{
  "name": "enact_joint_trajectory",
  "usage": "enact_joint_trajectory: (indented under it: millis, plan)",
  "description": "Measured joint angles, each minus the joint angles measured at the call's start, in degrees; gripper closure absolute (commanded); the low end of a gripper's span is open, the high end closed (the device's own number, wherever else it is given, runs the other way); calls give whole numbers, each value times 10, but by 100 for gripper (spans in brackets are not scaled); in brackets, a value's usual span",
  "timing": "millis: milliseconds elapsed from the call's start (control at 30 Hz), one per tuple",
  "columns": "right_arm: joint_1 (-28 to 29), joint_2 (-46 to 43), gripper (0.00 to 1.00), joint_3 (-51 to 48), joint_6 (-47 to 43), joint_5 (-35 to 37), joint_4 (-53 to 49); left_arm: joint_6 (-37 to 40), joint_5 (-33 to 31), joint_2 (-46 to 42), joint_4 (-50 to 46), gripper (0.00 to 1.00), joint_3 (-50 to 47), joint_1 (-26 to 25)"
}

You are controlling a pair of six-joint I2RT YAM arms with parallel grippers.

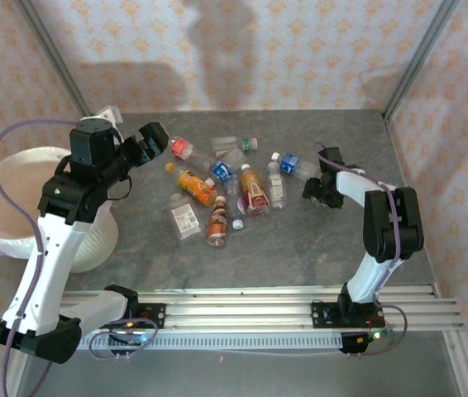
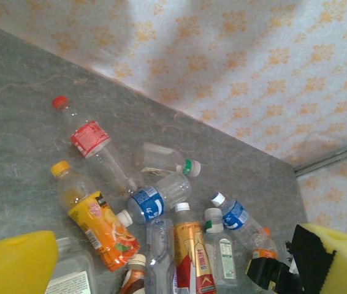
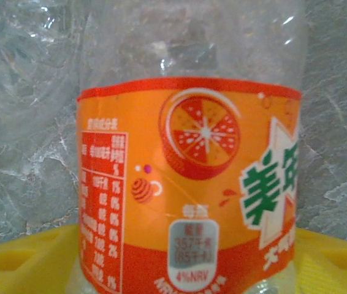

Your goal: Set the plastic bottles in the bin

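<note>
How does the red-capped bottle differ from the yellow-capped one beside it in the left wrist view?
The red-capped bottle wears a narrow red label; the yellow-capped bottle a wide orange one with fruit pictures. The red-capped bottle lies nearer the back wall than the yellow-capped bottle. Both are clear plastic and lie on their sides on the grey table.

Top cam sits high behind the arm bases (image 1: pixel 350 318), looking down over the whole table (image 1: pixel 300 256). Left wrist cam hangs back, angled at the same bottle pile (image 2: pixel 189 257) the top cam catches. Right wrist cam is super close on one orange-label bottle (image 3: pixel 186 184).
</note>
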Motion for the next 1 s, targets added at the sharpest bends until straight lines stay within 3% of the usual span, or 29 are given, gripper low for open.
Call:
enact_joint_trajectory:
  millis: [300,733,1000]
  plan:
    - [0,-29,47,-37,16,-2,31,0,0,-3,-2,0,-5,0]
    - [0,-320,63,-179,13,-48,110,-3,17,2,5,0,-27,0]
    - [10,-408,65,-193,15,-113,132,-18,67,34,33,0,-35,0]
